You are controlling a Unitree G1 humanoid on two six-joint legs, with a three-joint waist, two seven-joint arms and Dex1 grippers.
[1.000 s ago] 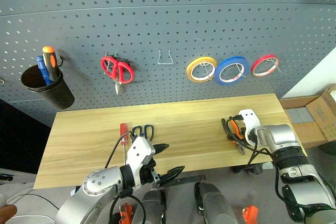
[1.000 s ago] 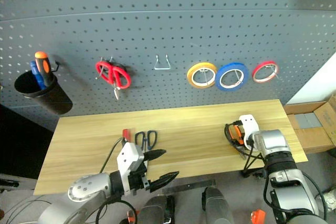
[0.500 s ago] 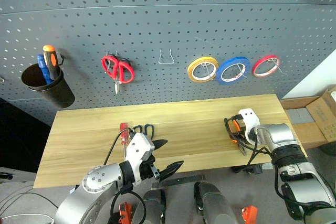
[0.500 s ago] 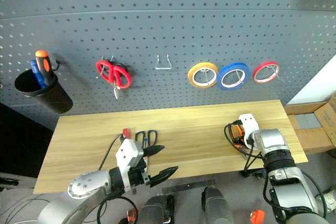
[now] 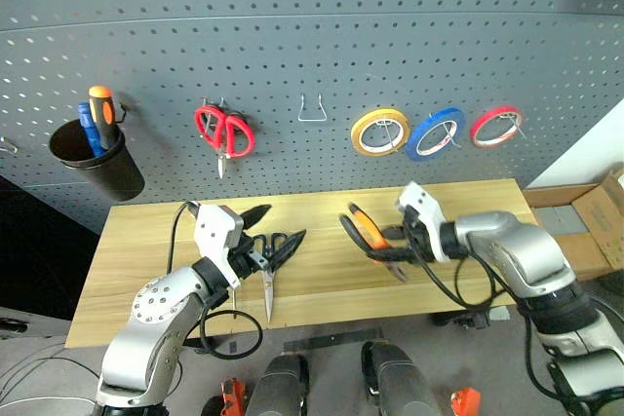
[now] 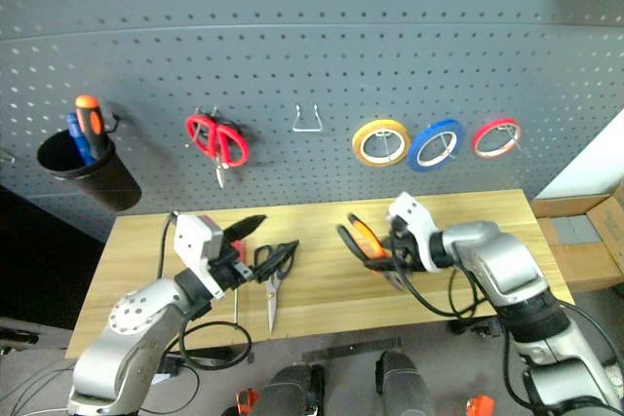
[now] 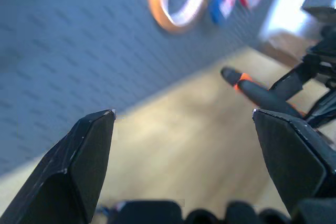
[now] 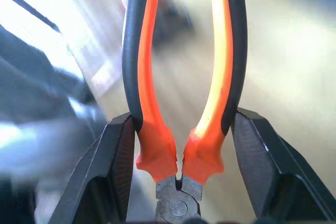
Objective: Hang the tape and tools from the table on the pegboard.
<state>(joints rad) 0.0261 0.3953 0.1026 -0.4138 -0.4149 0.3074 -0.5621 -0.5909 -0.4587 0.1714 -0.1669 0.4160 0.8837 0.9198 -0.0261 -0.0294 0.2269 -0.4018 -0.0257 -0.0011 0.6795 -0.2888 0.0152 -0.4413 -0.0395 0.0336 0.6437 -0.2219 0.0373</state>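
Orange (image 5: 97,104) and blue screwdrivers (image 5: 87,129) in black cup (image 5: 96,160)

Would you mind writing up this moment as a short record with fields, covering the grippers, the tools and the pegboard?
right gripper: shut on the pliers, held above the table
left gripper: open, empty, over the scissors
scissors: dark-blue handles, lying flat on the table
screwdriver: on the table beside the scissors, mostly hidden by the left arm
blue tape: hanging on the pegboard, between yellow roll and red roll
empty hook: between red scissors and yellow roll
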